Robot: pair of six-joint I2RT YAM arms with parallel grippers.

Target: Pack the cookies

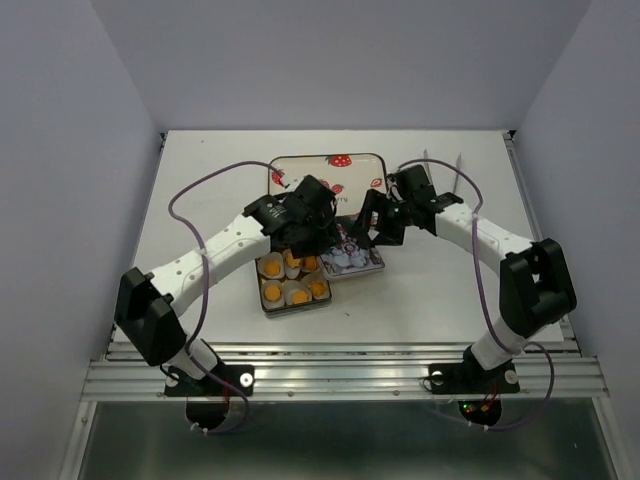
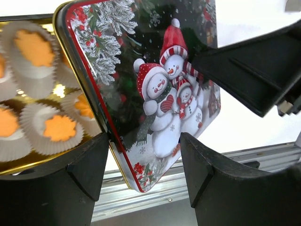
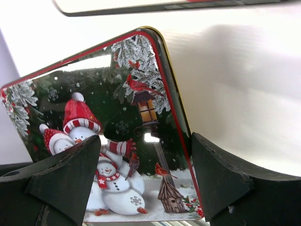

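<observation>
Several orange cookies (image 1: 271, 291) sit in white paper cups inside an open gold tin (image 1: 292, 309) at the table's middle. They also show in the left wrist view (image 2: 59, 128), inside the tin (image 2: 33, 164). A snowman-printed lid (image 1: 352, 258) lies tilted beside the tin, its left edge over the tin's right rim. My left gripper (image 1: 305, 240) is partly closed, and its fingers straddle a corner of the lid (image 2: 162, 94). My right gripper (image 1: 368, 232) is open above the lid's far end (image 3: 117, 141), one finger on each side.
A white tray printed with strawberries (image 1: 325, 172) lies at the back, behind both grippers; its edge shows in the right wrist view (image 3: 164, 5). The aluminium rail (image 1: 340, 375) runs along the near table edge. The right gripper's finger (image 2: 254, 70) is close beside the left gripper.
</observation>
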